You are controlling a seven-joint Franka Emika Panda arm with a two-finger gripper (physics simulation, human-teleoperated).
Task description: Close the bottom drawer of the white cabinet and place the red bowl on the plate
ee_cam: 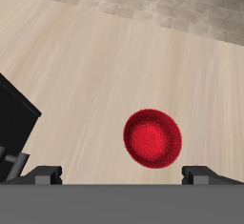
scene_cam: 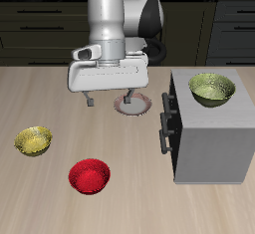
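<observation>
The red bowl [scene_cam: 89,175] sits on the table near the front edge, and the wrist view shows it [ee_cam: 152,137] just ahead of my fingers. The plate [scene_cam: 132,104] lies farther back, partly hidden behind my gripper [scene_cam: 112,100]. The gripper hangs above the table between the plate and the bowl, open and holding nothing, with its fingertips [ee_cam: 43,173] wide apart. The white cabinet [scene_cam: 207,136] stands beside the plate. Its bottom drawer [scene_cam: 162,138], with a dark handle, is shut, flush with the cabinet's face.
One yellow-green bowl [scene_cam: 33,139] rests on the table beside the red bowl, on the side away from the cabinet. Another yellow-green bowl [scene_cam: 211,88] sits on top of the cabinet. A dark boxy shape [ee_cam: 13,123] shows at the edge of the wrist view.
</observation>
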